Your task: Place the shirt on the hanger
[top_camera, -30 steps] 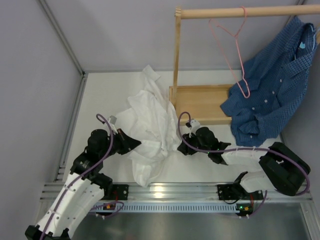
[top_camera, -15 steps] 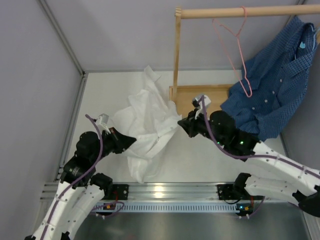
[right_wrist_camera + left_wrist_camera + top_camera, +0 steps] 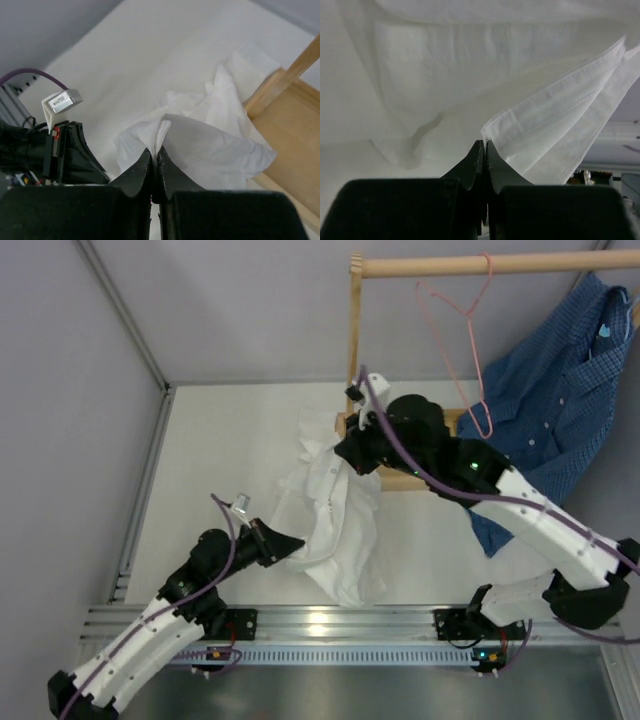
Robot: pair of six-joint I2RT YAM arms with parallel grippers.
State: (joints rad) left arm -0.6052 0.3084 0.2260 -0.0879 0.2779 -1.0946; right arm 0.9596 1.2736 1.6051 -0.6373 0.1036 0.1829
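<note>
The white shirt (image 3: 335,515) hangs bunched between my two grippers above the table. My left gripper (image 3: 296,546) is shut on its lower left edge; in the left wrist view (image 3: 484,142) the jaws pinch a stitched hem of the shirt (image 3: 555,115). My right gripper (image 3: 343,452) is raised near the wooden post and is shut on a fold of the shirt (image 3: 210,145), pinched at the tips (image 3: 154,151). The pink wire hanger (image 3: 462,335) hangs by its hook from the wooden rail (image 3: 480,264), up and to the right of the right gripper, empty.
A blue checked shirt (image 3: 550,410) hangs at the right end of the rail. The wooden frame's upright post (image 3: 354,340) and base tray (image 3: 400,475) stand right behind the right gripper. Grey walls enclose the left and back. The left arm shows in the right wrist view (image 3: 65,145).
The right gripper has risen up and back toward the post, lifting part of the shirt off the table. The left gripper has moved right and nearer with its edge, and the shirt now hangs between them.
</note>
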